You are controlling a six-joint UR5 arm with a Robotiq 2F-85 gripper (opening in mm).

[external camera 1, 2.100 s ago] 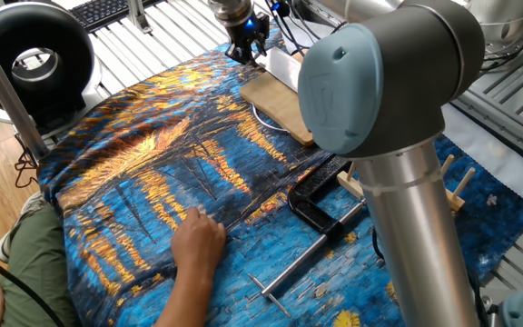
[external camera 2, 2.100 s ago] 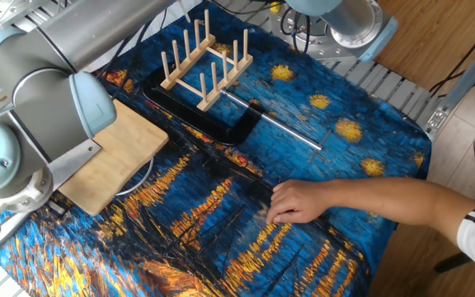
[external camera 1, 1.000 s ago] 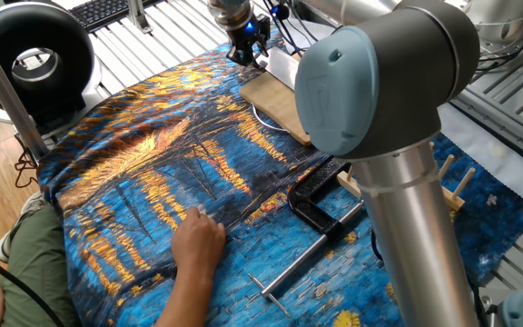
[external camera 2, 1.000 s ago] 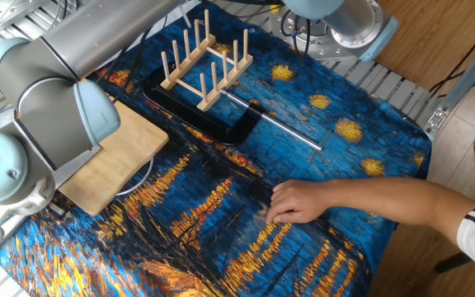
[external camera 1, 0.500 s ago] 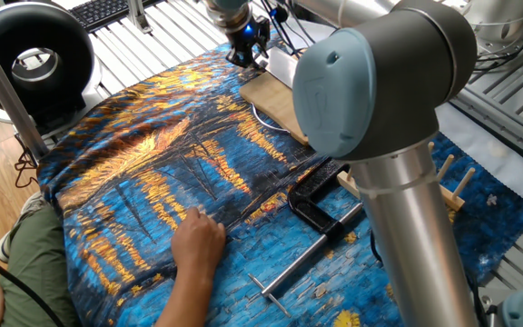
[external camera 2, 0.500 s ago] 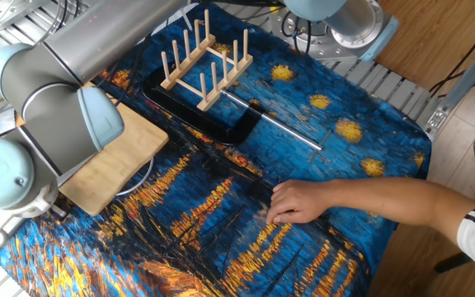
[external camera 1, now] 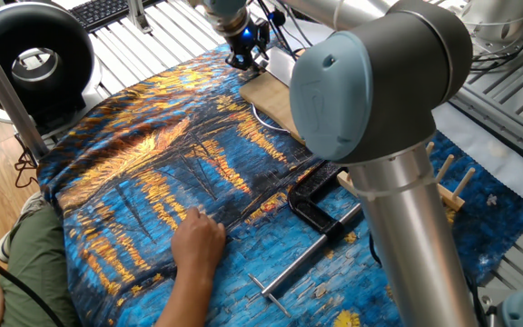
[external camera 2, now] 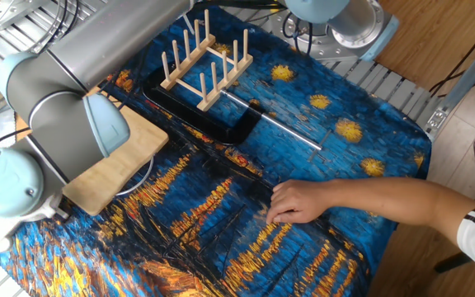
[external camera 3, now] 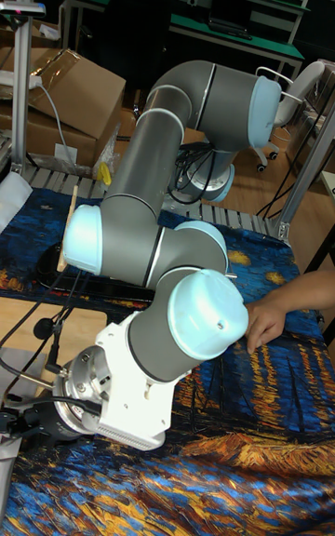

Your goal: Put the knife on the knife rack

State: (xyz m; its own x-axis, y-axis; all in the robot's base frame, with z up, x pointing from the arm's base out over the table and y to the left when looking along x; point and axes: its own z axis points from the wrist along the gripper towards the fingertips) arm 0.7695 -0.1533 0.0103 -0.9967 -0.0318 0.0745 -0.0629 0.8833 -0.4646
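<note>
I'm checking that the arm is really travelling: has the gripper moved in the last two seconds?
Yes, a little. In one fixed view the gripper has drifted slightly down, while the wooden cutting board has stayed put.

- Knife rack: light bare wood, two rows of upright round pegs on parallel base rails, standing upright on the blue-and-orange cloth just beside the black clamp's frame.
- Knife: broad grey metal blade visible at the gripper; the arm hides much of the wooden cutting board.
</note>
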